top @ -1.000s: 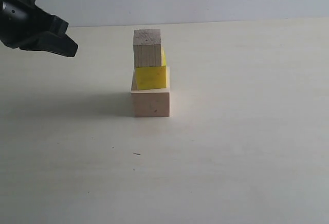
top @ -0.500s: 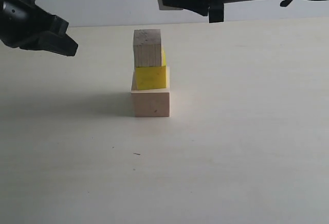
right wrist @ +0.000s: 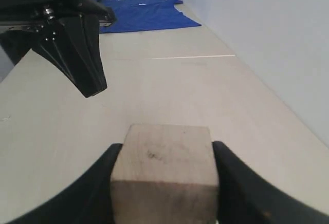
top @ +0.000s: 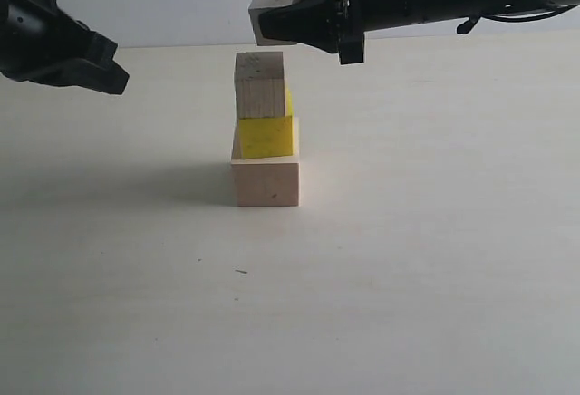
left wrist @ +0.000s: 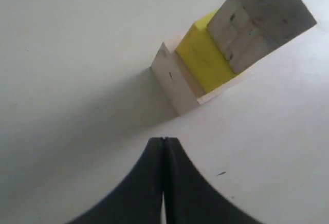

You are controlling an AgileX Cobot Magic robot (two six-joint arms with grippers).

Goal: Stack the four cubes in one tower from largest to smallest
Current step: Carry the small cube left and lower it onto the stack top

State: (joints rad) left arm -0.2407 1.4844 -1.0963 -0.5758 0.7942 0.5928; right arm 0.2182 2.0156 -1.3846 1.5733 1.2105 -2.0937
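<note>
We see 3 pale wood cubes: the big cube [top: 265, 183], the middle cube [top: 259, 89] with a greyer top, and the small cube [top: 273, 14]. The yellow cube [top: 266, 137] is bright yellow. The table [top: 435, 232] is cream. The left gripper [left wrist: 163, 143] and right gripper [right wrist: 165, 154] are black. The cloth [right wrist: 144, 13] is blue.

The exterior view sits above the near side of the desk [top: 408, 277], facing its far edge, with the tower [top: 265, 132] at mid-distance. The left wrist view looks steeply down on that tower from close by. The right wrist view looks level along the desk, with the small cube [right wrist: 163, 172] close up and the left gripper [right wrist: 91, 88] beyond. The exterior view shows both too.
</note>
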